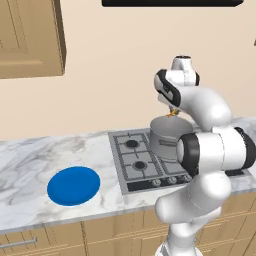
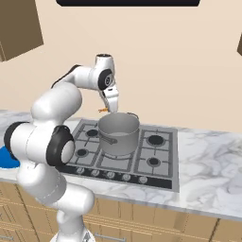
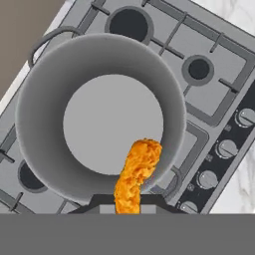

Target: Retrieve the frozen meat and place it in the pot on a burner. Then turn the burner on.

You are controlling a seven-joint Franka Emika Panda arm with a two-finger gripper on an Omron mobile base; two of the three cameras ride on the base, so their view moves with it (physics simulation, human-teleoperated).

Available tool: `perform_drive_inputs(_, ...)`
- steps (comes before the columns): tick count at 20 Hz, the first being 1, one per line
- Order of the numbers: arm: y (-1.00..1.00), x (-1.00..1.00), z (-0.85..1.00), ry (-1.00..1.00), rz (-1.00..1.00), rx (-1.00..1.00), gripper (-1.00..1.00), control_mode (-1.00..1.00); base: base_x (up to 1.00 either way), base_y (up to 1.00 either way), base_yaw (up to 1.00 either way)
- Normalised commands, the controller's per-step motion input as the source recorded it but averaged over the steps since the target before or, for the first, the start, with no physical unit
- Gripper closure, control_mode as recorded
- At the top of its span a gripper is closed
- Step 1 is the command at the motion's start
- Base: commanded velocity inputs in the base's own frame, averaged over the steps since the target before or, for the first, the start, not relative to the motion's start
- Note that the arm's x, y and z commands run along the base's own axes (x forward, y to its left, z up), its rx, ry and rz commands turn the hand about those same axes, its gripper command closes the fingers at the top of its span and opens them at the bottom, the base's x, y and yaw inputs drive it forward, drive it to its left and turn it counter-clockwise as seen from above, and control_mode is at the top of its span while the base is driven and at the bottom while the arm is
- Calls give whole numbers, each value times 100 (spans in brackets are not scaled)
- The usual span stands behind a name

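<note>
Jaws closed on frozen meat, orange-yellow strip pinched at its lower end, free end pointing over pot mouth. Gripper poised just above pot rim, near back edge; meat clear of pot floor, not touching wall. Pot sitting on stove burner, side handle toward knobs. Blue plate lying on marble counter, well left of stove. No legible writing anywhere.

The white arm reaches up and forward, elbow bent, its claw pointing down with both fingers pinched closed.
</note>
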Motion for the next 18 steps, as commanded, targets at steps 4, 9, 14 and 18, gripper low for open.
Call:
perform_drive_inputs(4,-11,-10,-33,0,47,-4,100,-100,0,0,0)
perform_drive_inputs(9,-2,-6,-36,0,40,-4,100,-100,0,0,0)
perform_drive_inputs(14,0,0,-39,0,16,0,100,-100,0,0,0)
perform_drive_inputs(18,-7,0,-39,0,13,0,100,-100,0,0,0)
